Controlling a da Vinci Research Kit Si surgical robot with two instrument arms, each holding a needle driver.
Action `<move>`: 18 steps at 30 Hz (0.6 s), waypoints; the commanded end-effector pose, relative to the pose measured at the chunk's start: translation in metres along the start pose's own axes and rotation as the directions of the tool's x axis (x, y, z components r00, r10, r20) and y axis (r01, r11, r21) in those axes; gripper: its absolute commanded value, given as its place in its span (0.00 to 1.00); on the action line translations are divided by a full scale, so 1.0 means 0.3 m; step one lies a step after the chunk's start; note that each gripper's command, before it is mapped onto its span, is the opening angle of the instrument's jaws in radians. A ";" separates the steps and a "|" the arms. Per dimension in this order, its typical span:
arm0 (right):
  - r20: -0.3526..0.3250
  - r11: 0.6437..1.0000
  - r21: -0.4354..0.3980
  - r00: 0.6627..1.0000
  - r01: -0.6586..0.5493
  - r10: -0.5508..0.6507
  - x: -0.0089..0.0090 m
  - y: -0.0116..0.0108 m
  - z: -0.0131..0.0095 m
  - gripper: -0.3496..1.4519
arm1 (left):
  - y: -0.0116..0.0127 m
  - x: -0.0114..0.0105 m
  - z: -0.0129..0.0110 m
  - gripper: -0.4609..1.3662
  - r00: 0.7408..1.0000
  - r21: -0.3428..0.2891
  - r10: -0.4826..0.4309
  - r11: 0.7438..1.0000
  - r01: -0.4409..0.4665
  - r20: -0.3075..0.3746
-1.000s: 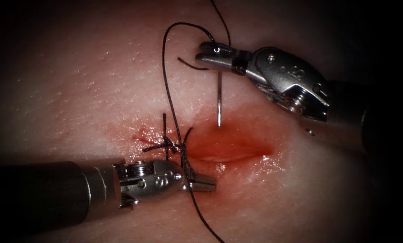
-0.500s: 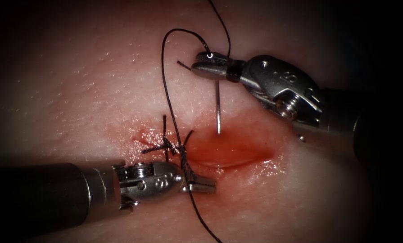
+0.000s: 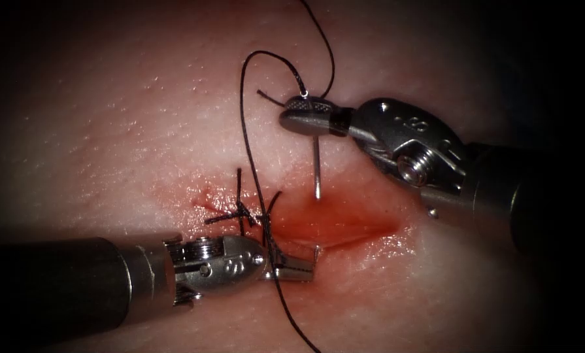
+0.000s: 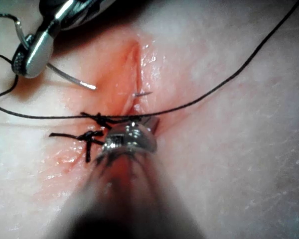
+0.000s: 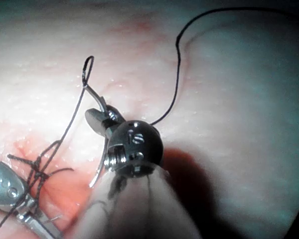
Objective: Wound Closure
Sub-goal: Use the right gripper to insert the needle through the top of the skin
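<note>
My right tool [image 3: 302, 117] has its jaws shut on the curved needle [image 3: 316, 163] near its tail, above the cut [image 3: 338, 219]. The needle runs down into the tissue at the cut's far edge. Its tip [image 3: 317, 249] pokes out at the near edge, seen also in the left wrist view as the tip [image 4: 142, 93]. My left tool [image 3: 299, 269] lies on the near edge beside that tip, jaws shut, nothing seen between them. Black thread [image 3: 243, 131] loops from the needle's tail down across the left tool.
A tied stitch [image 3: 243, 212] with short cut ends sits at the left end of the cut. Red fluid [image 3: 344, 216] wets the open part of the cut. A loose thread end [image 3: 269, 98] lies left of the right tool.
The right tool has turned and moved down, driving the needle deeper. The needle's tip has come out at the near edge beside the left tool. The left tool has held still.
</note>
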 end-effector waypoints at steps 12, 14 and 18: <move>0.002 0.955 0.079 0.958 -0.285 0.286 -0.0008 -0.0006 0.0006 0.00 | 0.0002 -0.0005 -0.0001 0.06 1.000 -0.007 0.001 1.000 -0.001 0.000; 0.005 0.947 0.088 0.950 -0.310 0.311 -0.0012 -0.0008 0.0010 0.00 | 0.0002 -0.0005 -0.0001 0.06 1.000 -0.007 0.001 1.000 -0.001 0.000; 0.023 0.908 0.096 0.912 -0.409 0.409 -0.0025 -0.0023 0.0017 0.00 | 0.0003 -0.0006 0.0000 0.06 1.000 -0.007 0.001 1.000 -0.001 0.000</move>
